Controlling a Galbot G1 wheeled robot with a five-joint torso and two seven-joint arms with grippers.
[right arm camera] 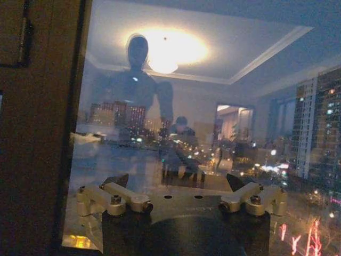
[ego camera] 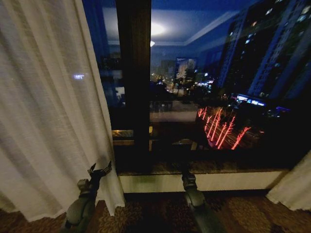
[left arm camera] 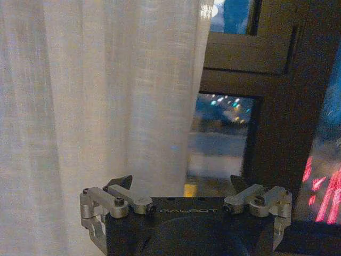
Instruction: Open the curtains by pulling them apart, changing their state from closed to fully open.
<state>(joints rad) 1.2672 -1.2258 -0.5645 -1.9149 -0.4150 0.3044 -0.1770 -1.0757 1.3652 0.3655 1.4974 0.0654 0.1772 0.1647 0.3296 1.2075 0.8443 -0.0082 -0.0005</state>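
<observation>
Night is showing through the window (ego camera: 223, 87), its dark frame post (ego camera: 133, 82) standing upright; a ceiling light (right arm camera: 165, 50) is reflecting in the glass, and patterned carpet (ego camera: 252, 213) is lying below the pale sill (ego camera: 218, 180).

Curtains (ego camera: 43, 111): thin sheer cloth, open weave, matt, cream-white, soft vertical pleats. Left gripper (left arm camera: 181, 184): matt black body, bare brushed-metal finger links, dark screw heads. Right gripper (right arm camera: 180, 182): same finish. Window glass (ego camera: 218, 73): smooth, glossy, strongly reflective. Window frame (ego camera: 133, 73): dark, matt, possibly painted metal. Floor carpet (ego camera: 243, 213): patterned pile, rough.
</observation>
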